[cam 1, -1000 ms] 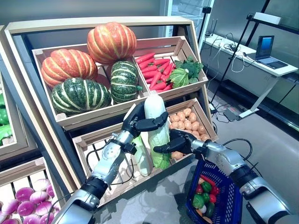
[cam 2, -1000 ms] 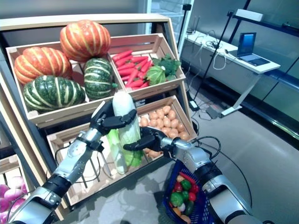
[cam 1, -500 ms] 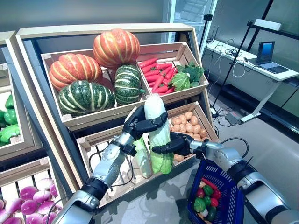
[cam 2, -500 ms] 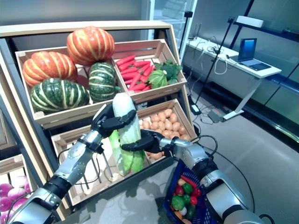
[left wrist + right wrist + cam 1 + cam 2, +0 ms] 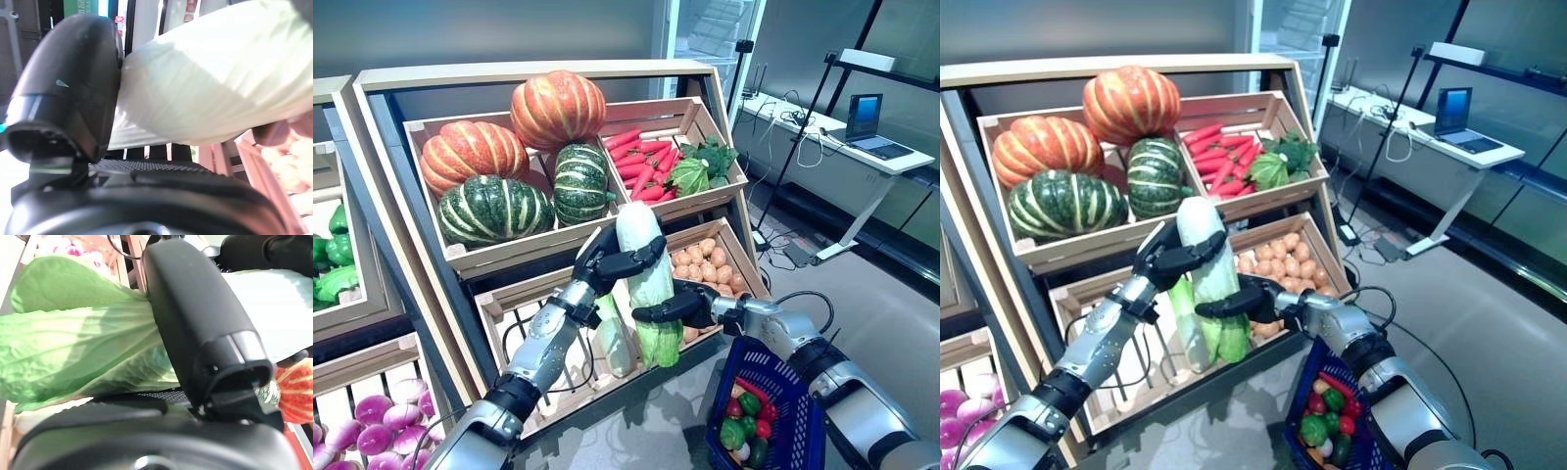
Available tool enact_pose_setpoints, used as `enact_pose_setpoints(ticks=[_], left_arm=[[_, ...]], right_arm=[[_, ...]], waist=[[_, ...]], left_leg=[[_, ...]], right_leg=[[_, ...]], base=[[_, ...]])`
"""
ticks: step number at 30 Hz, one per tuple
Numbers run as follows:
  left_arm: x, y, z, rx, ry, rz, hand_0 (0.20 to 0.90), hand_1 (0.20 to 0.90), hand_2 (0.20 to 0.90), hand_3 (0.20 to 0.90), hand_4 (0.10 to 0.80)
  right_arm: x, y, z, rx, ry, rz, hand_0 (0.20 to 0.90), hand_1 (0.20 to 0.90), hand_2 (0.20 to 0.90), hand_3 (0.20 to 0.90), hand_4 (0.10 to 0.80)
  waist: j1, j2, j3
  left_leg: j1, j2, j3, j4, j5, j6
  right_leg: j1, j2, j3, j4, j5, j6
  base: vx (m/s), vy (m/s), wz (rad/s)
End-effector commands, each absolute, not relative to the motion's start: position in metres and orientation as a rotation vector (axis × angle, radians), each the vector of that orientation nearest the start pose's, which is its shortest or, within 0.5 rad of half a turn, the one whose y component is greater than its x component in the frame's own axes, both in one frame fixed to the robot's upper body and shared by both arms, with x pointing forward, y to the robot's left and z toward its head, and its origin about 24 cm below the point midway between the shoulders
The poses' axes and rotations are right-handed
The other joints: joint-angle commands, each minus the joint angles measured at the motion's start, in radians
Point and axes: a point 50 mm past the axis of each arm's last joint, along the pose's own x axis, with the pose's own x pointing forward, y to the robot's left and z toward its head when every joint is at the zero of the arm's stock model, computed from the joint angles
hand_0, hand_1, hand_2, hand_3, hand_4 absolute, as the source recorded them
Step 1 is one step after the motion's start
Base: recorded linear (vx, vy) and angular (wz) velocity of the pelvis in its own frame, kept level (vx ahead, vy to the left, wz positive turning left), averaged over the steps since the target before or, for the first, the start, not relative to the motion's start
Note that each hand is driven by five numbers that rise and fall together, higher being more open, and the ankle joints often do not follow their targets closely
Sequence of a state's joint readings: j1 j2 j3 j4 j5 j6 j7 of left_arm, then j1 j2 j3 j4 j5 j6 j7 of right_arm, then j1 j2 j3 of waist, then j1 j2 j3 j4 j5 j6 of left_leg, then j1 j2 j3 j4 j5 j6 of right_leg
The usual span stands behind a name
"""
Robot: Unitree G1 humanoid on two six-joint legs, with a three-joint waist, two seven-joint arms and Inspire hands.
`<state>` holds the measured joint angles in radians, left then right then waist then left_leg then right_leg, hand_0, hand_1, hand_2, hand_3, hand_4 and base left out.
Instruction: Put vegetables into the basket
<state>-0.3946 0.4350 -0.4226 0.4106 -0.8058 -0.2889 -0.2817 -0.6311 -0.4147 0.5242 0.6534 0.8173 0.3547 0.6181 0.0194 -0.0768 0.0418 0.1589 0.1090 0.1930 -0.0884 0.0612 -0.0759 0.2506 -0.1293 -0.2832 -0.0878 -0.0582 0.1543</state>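
A long white and green napa cabbage [image 5: 646,279] stands upright in front of the stand's lower crate. My left hand [image 5: 607,262] is curled round its white upper part; its thumb [image 5: 68,98] presses the white stalk [image 5: 205,93]. My right hand [image 5: 680,306] is curled round its green lower part, with the thumb [image 5: 195,328] across the leaves [image 5: 83,352]. The blue basket [image 5: 781,392] stands on the floor below my right arm and holds red and green peppers [image 5: 744,416].
The wooden vegetable stand [image 5: 538,73] rises straight ahead with crates on slanted shelves. A second stand [image 5: 342,323] is at the left. A white desk [image 5: 862,147] with a laptop is at the far right, with cables on the floor.
The cabbage has stayed between both hands and the right hand has closed in on its lower part. The view has shifted slightly.
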Motion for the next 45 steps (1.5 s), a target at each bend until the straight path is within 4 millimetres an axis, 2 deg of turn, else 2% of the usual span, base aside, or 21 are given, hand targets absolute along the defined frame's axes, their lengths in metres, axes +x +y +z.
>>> enact_pose_setpoints(ticks=[1,2,7,10,12,18,19,22,23,28,31,37,41,44,45], left_arm=[[0.316,0.111,0.117,-0.217,-0.353,-0.688,0.9,0.9,0.9,0.9,0.8],[0.317,0.119,0.118,-0.191,-0.354,-0.668,0.9,0.9,0.9,0.9,0.8],[0.32,0.151,0.121,-0.115,-0.347,-0.594,0.9,0.9,0.9,0.9,0.8],[0.321,0.163,0.122,-0.084,-0.347,-0.562,0.9,0.9,0.9,0.9,0.8],[0.322,0.173,0.123,-0.055,-0.343,-0.535,0.9,0.9,0.9,0.9,0.8],[0.324,0.19,0.124,0.005,-0.337,-0.487,0.9,0.9,0.9,0.9,0.8],[0.324,0.195,0.123,0.044,-0.333,-0.47,0.9,0.9,0.9,0.9,0.8],[0.325,0.201,0.123,0.12,-0.329,-0.452,0.9,0.9,0.9,0.9,0.8],[0.325,0.207,0.123,0.163,-0.325,-0.439,0.9,0.9,0.9,0.9,0.8],[0.326,0.218,0.124,0.235,-0.314,-0.407,0.9,0.9,0.9,0.9,0.8],[0.327,0.223,0.126,0.279,-0.316,-0.384,0.9,0.9,0.9,0.9,0.8],[0.323,0.232,0.123,0.409,-0.313,-0.324,0.9,0.9,0.9,0.9,0.8],[0.32,0.238,0.125,0.424,-0.318,-0.289,0.9,0.9,0.9,0.9,0.8],[0.328,0.246,0.151,0.484,-0.409,-0.222,0.9,0.9,0.9,0.9,0.8],[0.331,0.247,0.16,0.516,-0.439,-0.198,0.9,0.9,0.9,0.9,0.8]], right_arm=[[0.356,-0.154,0.066,0.237,0.389,0.712,0.3,0.3,0.3,0.3,0.4],[0.351,-0.171,0.058,0.233,0.407,0.676,0.3,0.3,0.3,0.3,0.4],[0.331,-0.227,0.034,0.227,0.461,0.488,0.3,0.3,0.3,0.3,0.4],[0.325,-0.248,0.032,0.234,0.462,0.404,0.3,0.3,0.3,0.3,0.4],[0.316,-0.272,0.029,0.23,0.462,0.327,0.3,0.3,0.3,0.3,0.4],[0.305,-0.31,0.033,0.16,0.475,0.195,0.3,0.3,0.3,0.3,0.4],[0.301,-0.321,0.033,0.149,0.486,0.15,0.3,0.3,0.3,0.3,0.4],[0.295,-0.334,0.031,0.143,0.505,0.076,0.3,0.3,0.3,0.3,0.4],[0.288,-0.346,0.03,0.132,0.527,0.012,0.3,0.3,0.3,0.3,0.4],[0.269,-0.368,0.017,0.114,0.6,-0.145,0.3,0.3,0.3,0.3,0.4],[0.261,-0.374,0.009,0.118,0.629,-0.214,0.3,0.3,0.3,0.3,0.4],[0.254,-0.371,-0.005,0.162,0.629,-0.303,0.3,0.3,0.3,0.3,0.4],[0.257,-0.365,-0.008,0.163,0.619,-0.329,0.3,0.3,0.3,0.3,0.4],[0.276,-0.364,0.011,0.166,0.536,-0.353,0.3,0.3,0.3,0.3,0.4],[0.281,-0.366,0.018,0.172,0.509,-0.358,0.3,0.3,0.3,0.3,0.4]], waist=[[0.016,0.039,-0.079],[0.013,0.039,-0.078],[0.002,0.042,-0.067],[-0.005,0.042,-0.061],[-0.012,0.042,-0.055],[-0.023,0.042,-0.046],[-0.025,0.041,-0.043],[-0.028,0.042,-0.041],[-0.03,0.043,-0.04],[-0.028,0.047,-0.034],[-0.023,0.051,-0.022],[-0.009,0.059,-0.003],[-0.002,0.065,0.019],[-0.003,0.074,0.138],[-0.006,0.076,0.175]], left_leg=[[0.026,-0.014,0.001,0.001,-0.161,0.046],[0.025,-0.014,0.003,0.001,-0.161,0.047],[0.025,-0.013,0.018,0.001,-0.159,0.049],[0.022,-0.013,0.024,0.001,-0.157,0.049],[0.019,-0.011,0.031,0.001,-0.156,0.049],[0.018,-0.009,0.041,0.001,-0.155,0.049],[0.018,-0.009,0.043,0.001,-0.154,0.048],[0.017,-0.008,0.048,0.001,-0.153,0.047],[0.015,-0.007,0.05,0.001,-0.152,0.046],[0.008,-0.004,0.052,0.001,-0.147,0.042],[0.0,-0.001,0.049,0.001,-0.144,0.039],[-0.008,0.001,0.042,0.001,-0.139,0.036],[-0.01,-0.004,0.057,0.001,-0.117,0.035],[-0.194,0.017,0.009,0.291,-0.209,0.036],[-0.252,0.027,0.0,0.375,-0.236,0.045]], right_leg=[[-0.074,0.059,0.021,0.001,-0.005,-0.1],[-0.076,0.059,0.023,0.001,-0.004,-0.1],[-0.081,0.06,0.03,0.001,0.003,-0.097],[-0.087,0.06,0.035,0.001,0.006,-0.095],[-0.091,0.062,0.041,0.001,0.008,-0.095],[-0.097,0.067,0.054,0.001,0.011,-0.095],[-0.097,0.069,0.057,0.001,0.012,-0.095],[-0.098,0.07,0.061,0.001,0.013,-0.094],[-0.101,0.072,0.063,0.001,0.014,-0.094],[-0.107,0.075,0.066,0.001,0.015,-0.093],[-0.113,0.078,0.064,0.001,0.016,-0.095],[-0.118,0.081,0.059,0.001,0.011,-0.101],[-0.127,0.071,0.052,0.001,0.018,-0.104],[-0.281,0.022,0.053,0.243,-0.06,-0.116],[-0.34,0.003,0.062,0.327,-0.081,-0.12]], base=[[-0.026,0.009,-0.04],[-0.025,0.003,-0.05],[-0.024,-0.002,-0.02],[-0.023,-0.002,-0.03],[-0.043,-0.006,-0.08],[-0.031,-0.015,-0.14],[-0.019,-0.028,-0.07],[-0.016,-0.033,-0.09],[-0.015,-0.041,-0.12],[-0.012,-0.05,-0.06],[-0.02,-0.074,0.0],[0.024,-0.088,0.0],[-0.005,-0.03,-0.01],[-0.33,-0.026,-0.03],[-0.394,-0.024,-0.06]])
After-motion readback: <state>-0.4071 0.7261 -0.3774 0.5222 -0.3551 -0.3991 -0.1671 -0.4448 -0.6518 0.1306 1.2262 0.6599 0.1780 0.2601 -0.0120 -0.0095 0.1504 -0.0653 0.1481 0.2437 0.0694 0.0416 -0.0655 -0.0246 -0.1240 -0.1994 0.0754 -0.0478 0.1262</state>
